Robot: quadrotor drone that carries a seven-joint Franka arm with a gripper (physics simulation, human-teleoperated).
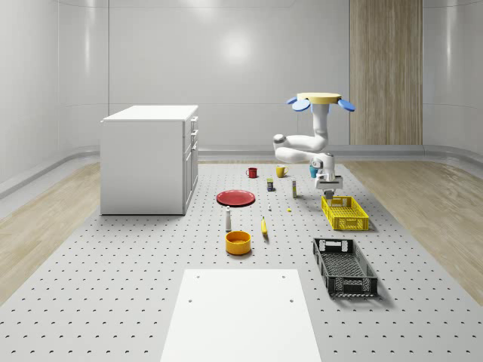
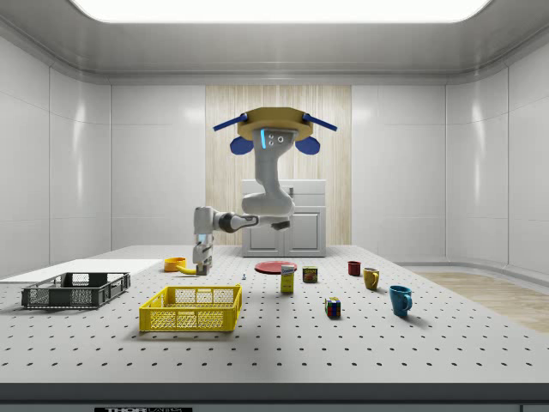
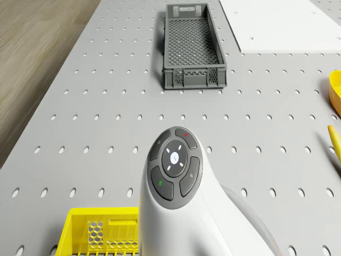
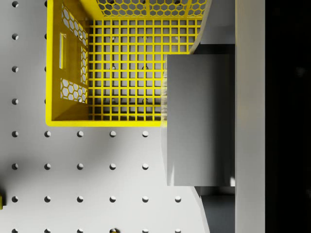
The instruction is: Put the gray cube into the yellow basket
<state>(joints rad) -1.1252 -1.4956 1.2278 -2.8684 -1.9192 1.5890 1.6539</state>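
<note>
The drone [image 1: 324, 100] hovers above the far right part of the perforated table [image 1: 151, 294] in the whole-scene view, its white arm [image 1: 302, 145] bending down and forward. The gripper [image 1: 328, 183] hangs just above the far end of the yellow basket [image 1: 345, 213], apart from its rim. In the side view the gripper [image 2: 202, 268] sits above and slightly behind the basket [image 2: 190, 308].

In the wrist view the gray cube [image 4: 199, 120] is clamped in the gripper, a pale finger [image 4: 250, 97] pressed flat against one of its faces. The cube hangs in the air over one edge of the yellow basket [image 4: 68, 73], partly above the grid floor and partly above the bare table [image 4: 87, 165] beside it.

A black crate [image 1: 345, 267] lies nearer the camera than the basket in the whole-scene view, well apart from it; the drone view shows the same crate [image 3: 193, 46] beyond the arm's wrist [image 3: 175, 170], with a corner of the basket [image 3: 101, 230] on the near side.

Toward the middle of the table are a red plate [image 1: 236, 197], an orange bowl [image 1: 238, 242], a banana [image 1: 264, 226], a red mug [image 1: 252, 173] and a yellow mug [image 1: 281, 171]. A white cabinet [image 1: 149, 158] stands on the whole-scene view's left, and a white sheet [image 1: 240, 317] lies at the near edge. The side view also shows a blue mug [image 2: 400, 299] and a multicoloured cube [image 2: 333, 307] on its right.
</note>
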